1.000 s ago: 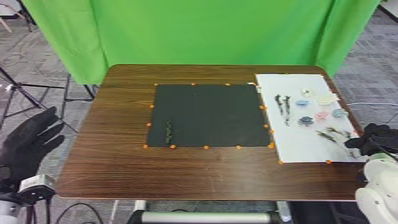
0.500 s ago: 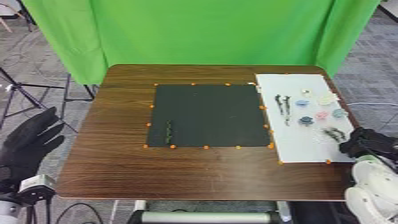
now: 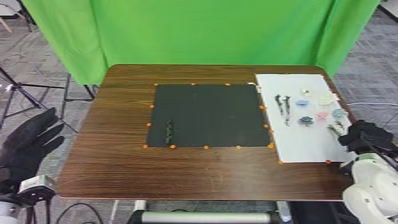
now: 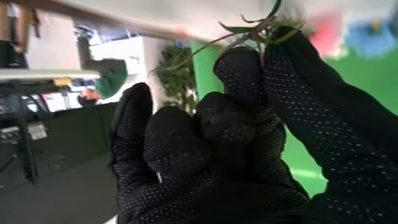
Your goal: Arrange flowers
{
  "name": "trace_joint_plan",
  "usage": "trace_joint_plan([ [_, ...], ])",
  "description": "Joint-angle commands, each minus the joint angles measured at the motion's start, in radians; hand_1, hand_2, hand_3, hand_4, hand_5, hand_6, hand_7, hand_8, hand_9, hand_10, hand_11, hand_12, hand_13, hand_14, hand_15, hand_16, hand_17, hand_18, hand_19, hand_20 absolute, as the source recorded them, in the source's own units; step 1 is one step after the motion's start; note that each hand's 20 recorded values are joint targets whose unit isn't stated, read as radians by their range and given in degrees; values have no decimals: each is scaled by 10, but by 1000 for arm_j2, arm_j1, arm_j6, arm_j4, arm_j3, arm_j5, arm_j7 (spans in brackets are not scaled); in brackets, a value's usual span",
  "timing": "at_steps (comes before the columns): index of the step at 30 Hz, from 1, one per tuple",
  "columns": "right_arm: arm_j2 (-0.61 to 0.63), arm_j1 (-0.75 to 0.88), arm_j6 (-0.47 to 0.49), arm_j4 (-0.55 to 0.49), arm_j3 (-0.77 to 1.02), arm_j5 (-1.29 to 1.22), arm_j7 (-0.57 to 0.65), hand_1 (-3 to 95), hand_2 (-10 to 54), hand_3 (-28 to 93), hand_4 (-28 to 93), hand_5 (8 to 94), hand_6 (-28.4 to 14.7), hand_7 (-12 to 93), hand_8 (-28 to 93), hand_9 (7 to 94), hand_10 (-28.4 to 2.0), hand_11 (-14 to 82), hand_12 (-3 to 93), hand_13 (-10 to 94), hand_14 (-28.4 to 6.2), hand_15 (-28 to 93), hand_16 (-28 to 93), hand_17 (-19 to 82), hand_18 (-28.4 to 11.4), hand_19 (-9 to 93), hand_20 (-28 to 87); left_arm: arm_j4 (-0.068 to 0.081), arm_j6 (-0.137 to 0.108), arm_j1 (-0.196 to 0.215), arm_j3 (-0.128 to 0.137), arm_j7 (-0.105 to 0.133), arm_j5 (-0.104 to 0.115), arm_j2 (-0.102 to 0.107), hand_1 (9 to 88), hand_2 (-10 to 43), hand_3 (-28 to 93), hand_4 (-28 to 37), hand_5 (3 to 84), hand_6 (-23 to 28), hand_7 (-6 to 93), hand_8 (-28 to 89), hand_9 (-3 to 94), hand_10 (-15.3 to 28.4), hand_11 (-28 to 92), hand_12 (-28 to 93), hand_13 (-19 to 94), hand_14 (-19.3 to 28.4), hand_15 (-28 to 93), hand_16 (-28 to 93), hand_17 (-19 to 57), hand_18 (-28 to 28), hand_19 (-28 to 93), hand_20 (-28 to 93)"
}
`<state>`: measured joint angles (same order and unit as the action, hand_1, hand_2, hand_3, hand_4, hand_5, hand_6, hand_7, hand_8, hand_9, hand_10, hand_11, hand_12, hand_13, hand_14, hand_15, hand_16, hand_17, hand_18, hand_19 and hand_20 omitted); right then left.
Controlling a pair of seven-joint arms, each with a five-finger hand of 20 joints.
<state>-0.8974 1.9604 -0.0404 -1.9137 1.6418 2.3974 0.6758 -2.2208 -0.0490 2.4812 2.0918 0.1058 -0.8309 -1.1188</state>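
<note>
My right hand [image 3: 366, 136] is at the right edge of the white sheet [image 3: 298, 147], partly over green sprigs [image 3: 337, 128]. In the right wrist view, thumb and fingertip of the right hand [image 4: 306, 107] pinch a thin leafy stem [image 4: 258, 34]. Left of centre on the black mat [image 3: 213, 112] lies a green sprig [image 3: 169, 132]. Dark stems [image 3: 286, 109], a light blue flower [image 3: 302, 103], a dark blue-grey one [image 3: 306, 121], a pink one [image 3: 322, 116] and a cream one [image 3: 326, 99] rest on the sheet. My left hand [image 3: 28, 142] stands open beyond the table's left edge.
Orange markers [image 3: 206, 147] line the mat's edges on the brown table [image 3: 160, 172]. A green curtain [image 3: 213, 35] hangs behind the table. A tripod [image 3: 22, 90] stands on the floor at the left.
My right hand has moved left over the sheet's edge and then slightly farther from the robot. It now covers more of the sprigs there. The left hand has stayed still.
</note>
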Motion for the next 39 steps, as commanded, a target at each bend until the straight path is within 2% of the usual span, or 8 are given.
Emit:
trace_joint_plan([
  [1, 3, -73, -77, -124, -38, -24, -14, 404, -95, 854, -223, 677, 10, 643, 214, 738, -108, 691, 554, 676, -119, 883, 371, 218, -212, 743, 488, -7, -8, 12, 3, -4, -2, -6, 237, -36, 708, -277, 249, 22, 234, -114, 190, 93, 166, 186, 156, 112, 213, 64, -102, 180, 381, 101],
  [6, -32, -169, -95, -169, -138, -76, -42, 404, -95, 850, -210, 683, 10, 638, 222, 742, -109, 691, 554, 684, -118, 884, 372, 224, -215, 750, 489, -7, -6, 12, 5, -9, -2, -5, 237, -36, 709, -279, 249, 22, 233, -113, 190, 93, 165, 186, 156, 112, 213, 64, -103, 180, 381, 101],
  [12, -146, -292, -70, -156, -313, -81, -81, 406, -95, 846, -202, 697, 4, 624, 223, 746, -111, 685, 547, 692, -118, 881, 371, 229, -217, 755, 488, -4, -1, 0, 0, -18, -2, 2, 238, -35, 708, -279, 248, 21, 236, -114, 190, 93, 165, 186, 156, 112, 212, 64, -103, 180, 381, 101],
  [18, -265, -381, -39, -53, -497, -32, -138, 406, -95, 845, -196, 704, 2, 616, 230, 750, -112, 683, 545, 695, -120, 880, 373, 230, -219, 759, 488, -5, 0, 2, 1, -22, -4, 1, 236, -36, 711, -277, 248, 21, 236, -115, 190, 93, 166, 185, 156, 113, 212, 64, -103, 180, 380, 101],
  [23, -373, -404, -4, 25, -590, 32, -129, 405, -95, 847, -192, 706, 2, 616, 233, 751, -113, 685, 547, 696, -122, 882, 376, 230, -220, 761, 487, -4, -1, 4, -5, -23, -3, -1, 236, -35, 710, -278, 248, 20, 235, -115, 191, 93, 165, 185, 156, 113, 212, 65, -103, 180, 381, 102],
  [30, -490, -410, 63, 125, -640, 136, -108, 403, -95, 847, -189, 713, 4, 613, 232, 764, -114, 684, 544, 706, -121, 885, 373, 240, -224, 771, 488, 3, 3, -10, -13, -32, -2, 11, 234, -35, 711, -277, 247, 18, 237, -118, 192, 93, 164, 184, 156, 113, 212, 65, -103, 180, 380, 103],
  [32, -519, -404, 86, 138, -636, 151, -92, 402, -95, 848, -187, 717, 4, 608, 232, 771, -114, 681, 544, 709, -122, 885, 371, 243, -225, 773, 487, 5, 5, -16, -16, -39, -3, 16, 234, -34, 711, -278, 247, 18, 237, -118, 191, 93, 164, 184, 156, 112, 211, 65, -103, 180, 380, 103],
  [39, -575, -372, 93, 158, -633, 214, -102, 395, -95, 850, -175, 724, 6, 600, 235, 781, -113, 672, 552, 714, -120, 883, 371, 246, -227, 779, 482, 7, 6, -19, -20, -43, -2, 24, 233, -32, 711, -280, 247, 18, 238, -119, 192, 93, 162, 184, 158, 111, 208, 66, -103, 180, 379, 105],
])
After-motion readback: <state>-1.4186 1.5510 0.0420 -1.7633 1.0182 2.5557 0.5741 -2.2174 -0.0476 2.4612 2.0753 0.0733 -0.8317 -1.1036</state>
